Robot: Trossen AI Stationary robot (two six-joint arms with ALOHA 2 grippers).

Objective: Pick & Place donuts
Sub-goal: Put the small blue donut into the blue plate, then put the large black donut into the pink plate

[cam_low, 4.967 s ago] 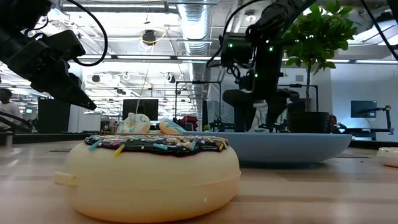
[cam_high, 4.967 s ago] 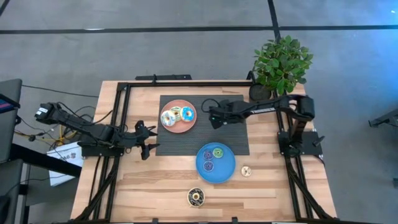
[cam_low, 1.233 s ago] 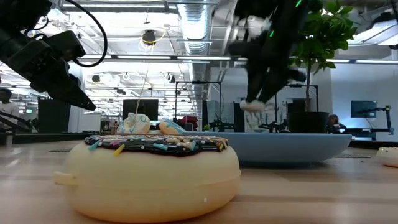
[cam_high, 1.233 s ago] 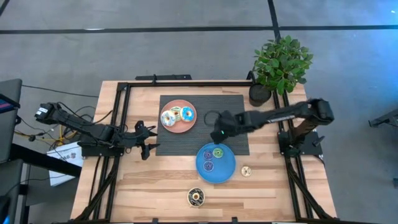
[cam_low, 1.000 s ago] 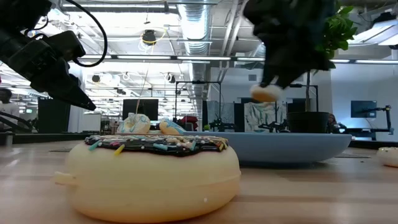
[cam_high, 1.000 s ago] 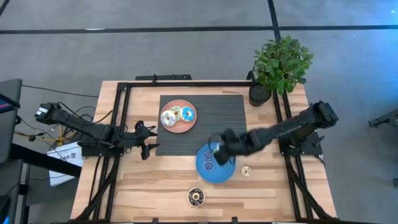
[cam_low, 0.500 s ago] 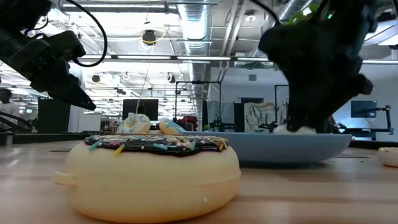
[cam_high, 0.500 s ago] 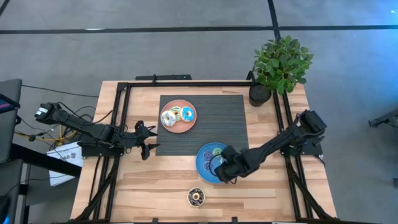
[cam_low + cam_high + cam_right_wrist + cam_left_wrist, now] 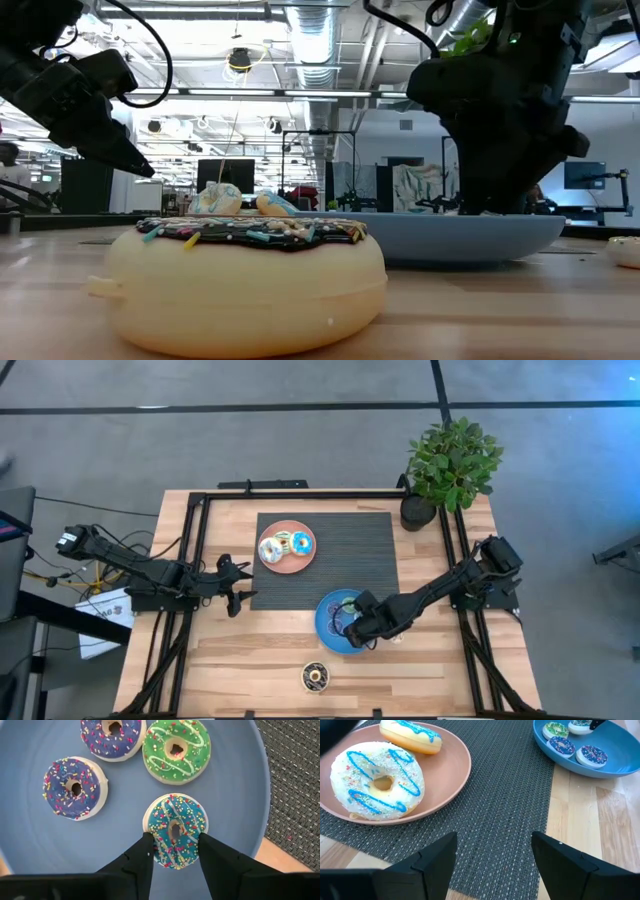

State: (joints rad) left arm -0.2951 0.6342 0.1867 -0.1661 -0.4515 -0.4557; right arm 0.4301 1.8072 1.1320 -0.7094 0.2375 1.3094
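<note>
My right gripper (image 9: pixel 174 840) is down on the blue plate (image 9: pixel 235 820), shut on a small blue-iced donut (image 9: pixel 175 822). Beside it on the plate lie a green donut (image 9: pixel 176 750) and two purple ones (image 9: pixel 75 787) (image 9: pixel 113 735). The pink plate (image 9: pixel 300 563) on the dark mat holds three donuts, one white (image 9: pixel 377 782) with blue stripes, one with green stripes and one with blue icing. A dark brown donut (image 9: pixel 316 677) lies flat on the wood near the table's near edge. My left gripper (image 9: pixel 492 855) waits open above the mat's left edge, touching nothing. My right gripper pinches the blue-iced donut between its two fingers (image 9: pixel 145 847), one on each side of the ring's outer rim (image 9: pixel 152 827). The fingers come down from above, slanting from the table's right. The donut lies flat on the blue plate.
A potted plant (image 9: pixel 452 460) stands at the table's far right corner. A small cream donut (image 9: pixel 625 250) lies on the wood right of the blue plate. A black frame (image 9: pixel 190 550) runs along the table's edges. Bare wood lies left of the blue plate.
My right gripper has moved toward the table's near edge and down, carrying the blue donut from the air above the blue plate onto it. The donut now lies on the plate. My left arm has kept still.
</note>
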